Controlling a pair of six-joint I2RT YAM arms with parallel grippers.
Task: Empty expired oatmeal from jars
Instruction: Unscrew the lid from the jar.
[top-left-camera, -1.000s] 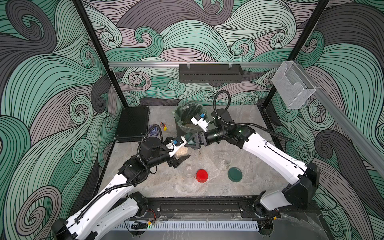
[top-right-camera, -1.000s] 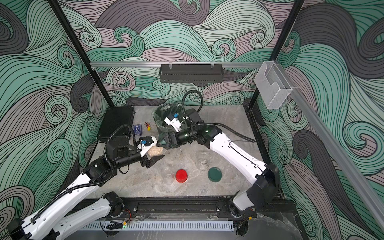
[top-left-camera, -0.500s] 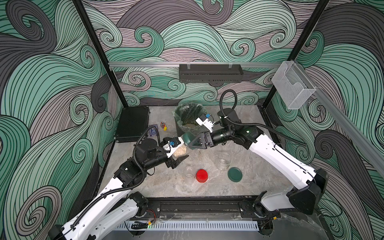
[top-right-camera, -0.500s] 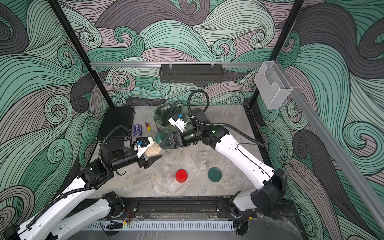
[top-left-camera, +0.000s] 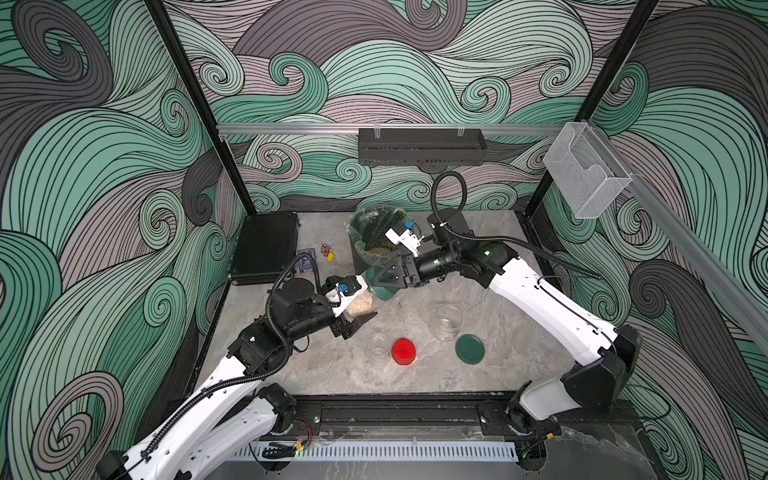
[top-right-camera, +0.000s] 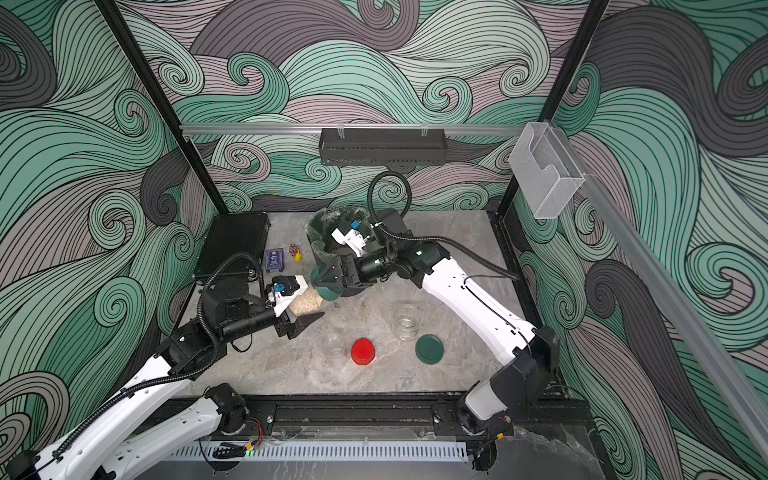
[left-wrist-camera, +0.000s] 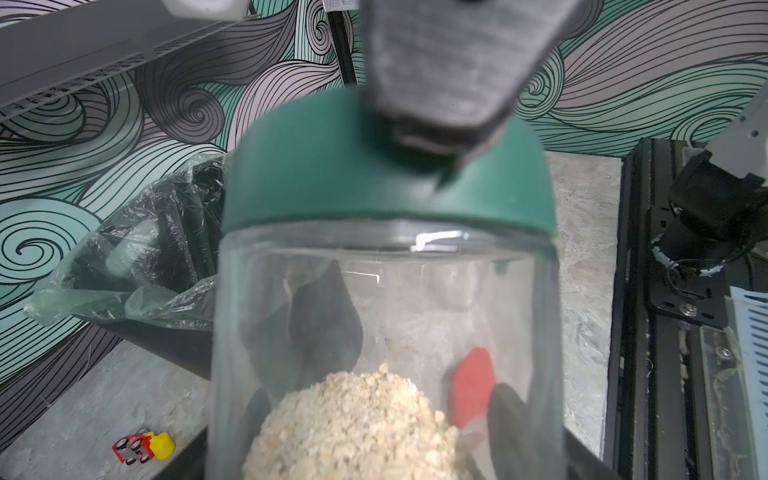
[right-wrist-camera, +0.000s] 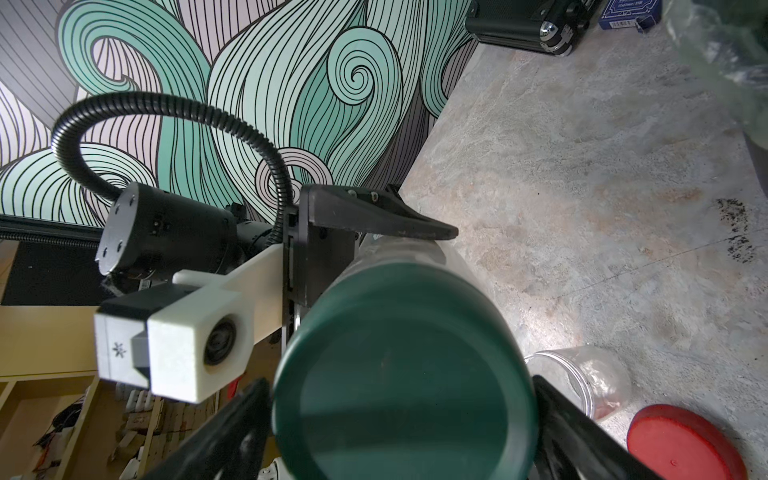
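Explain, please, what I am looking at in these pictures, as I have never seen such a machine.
It is a robot with two white arms, each ending in a two-fingered hand. Two pictures look down from overhead; two come from cameras on the wrists. The left hand holds a jar of oatmeal, tipped sideways, its green lid on. The right hand straddles that lid; whether it grips yet is unclear. On the table are an empty jar, a smaller one, a red lid, a second green lid and a lined bin.
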